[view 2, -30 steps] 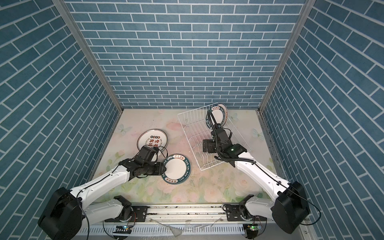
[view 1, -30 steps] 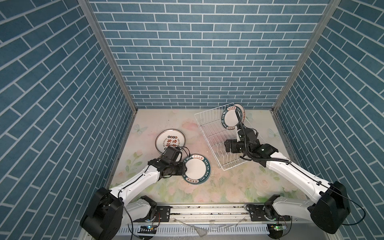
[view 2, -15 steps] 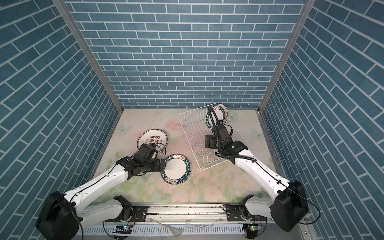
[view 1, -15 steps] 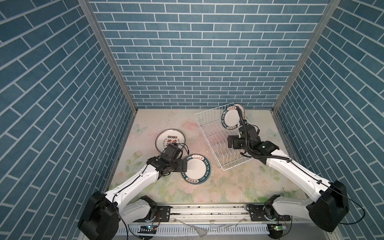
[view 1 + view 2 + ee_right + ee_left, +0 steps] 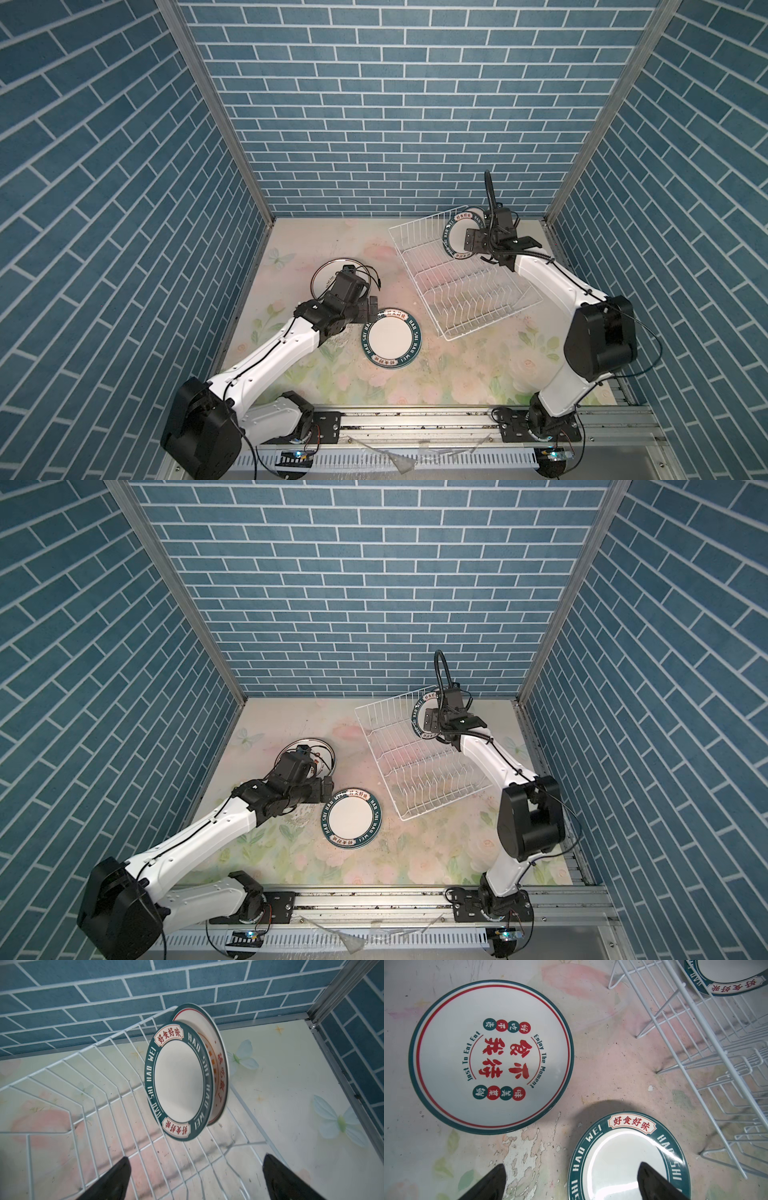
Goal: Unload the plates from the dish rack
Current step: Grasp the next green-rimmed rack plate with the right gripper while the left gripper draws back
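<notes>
The left gripper (image 5: 572, 1168) is spread wide and holds nothing. It hangs over the rim of a green-rimmed plate (image 5: 623, 1159) lettered HAO SHI HAO WEI, which lies flat and face up on the floral tabletop (image 5: 457, 374). In the left wrist view one finger (image 5: 496, 1180) is over bare table and the other is over the plate's white centre; neither touches. Just beside that plate, towards the back wall and not touching it, a red-character plate (image 5: 492, 1057) also lies face up. In both top views the left arm hides part of it (image 5: 328, 276). The white wire dish rack (image 5: 465, 286) sits at an angle on the right half of the table, and most of its prong rows are bare. At its far end, close to the blue brick wall (image 5: 374, 104), two plates stand on edge: a second green-rimmed plate (image 5: 178, 1082) in front and, right behind it, an orange-marked plate (image 5: 220, 1059) with a thin red and green border. The right gripper (image 5: 196, 1158) is also spread wide and empty. It is above the rack's wires, facing the front of the standing green-rimmed plate, near it but clearly apart.
</notes>
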### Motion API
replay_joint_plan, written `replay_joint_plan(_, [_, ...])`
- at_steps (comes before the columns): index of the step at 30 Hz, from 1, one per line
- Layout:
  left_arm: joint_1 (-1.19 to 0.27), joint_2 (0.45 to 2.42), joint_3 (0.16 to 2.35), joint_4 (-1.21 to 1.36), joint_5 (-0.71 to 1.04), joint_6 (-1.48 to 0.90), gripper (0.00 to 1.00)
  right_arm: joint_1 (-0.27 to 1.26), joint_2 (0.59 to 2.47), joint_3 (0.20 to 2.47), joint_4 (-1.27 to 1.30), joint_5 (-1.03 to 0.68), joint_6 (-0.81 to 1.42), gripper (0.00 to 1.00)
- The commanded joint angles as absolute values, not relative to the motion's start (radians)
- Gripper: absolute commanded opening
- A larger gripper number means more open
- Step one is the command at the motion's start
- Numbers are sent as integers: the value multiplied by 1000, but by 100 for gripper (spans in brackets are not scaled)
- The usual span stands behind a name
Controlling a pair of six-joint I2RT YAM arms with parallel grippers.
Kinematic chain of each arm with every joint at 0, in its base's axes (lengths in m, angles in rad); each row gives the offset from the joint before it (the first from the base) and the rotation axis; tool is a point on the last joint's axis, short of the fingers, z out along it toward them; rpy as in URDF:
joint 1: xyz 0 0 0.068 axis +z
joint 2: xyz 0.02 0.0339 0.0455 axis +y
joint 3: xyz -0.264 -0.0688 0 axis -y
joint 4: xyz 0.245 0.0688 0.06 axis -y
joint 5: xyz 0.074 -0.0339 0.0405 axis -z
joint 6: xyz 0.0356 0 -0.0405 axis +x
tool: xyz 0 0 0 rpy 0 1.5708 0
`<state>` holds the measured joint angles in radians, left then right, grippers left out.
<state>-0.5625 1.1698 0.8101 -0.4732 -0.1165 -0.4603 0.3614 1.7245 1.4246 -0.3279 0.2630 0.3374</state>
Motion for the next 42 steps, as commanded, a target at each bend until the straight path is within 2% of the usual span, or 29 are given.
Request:
replay_joint_plan(1, [-570,1185,786,-428,-158,-444,99,353,1803,1540,-331,209,269,98])
replay_joint_plan(6, [-569,1186,755,-401,-181,-417,99,351,1870,1624,-348,199,258,92])
replay_joint_plan(16, [-570,1179,748,-409,-180,-420,99,347,1944,1670,-335,209,223,87])
replay_joint_plan(42, [-569,1195,748,-402,-166,-423,99,327,2030,1722,-337,251,212,84])
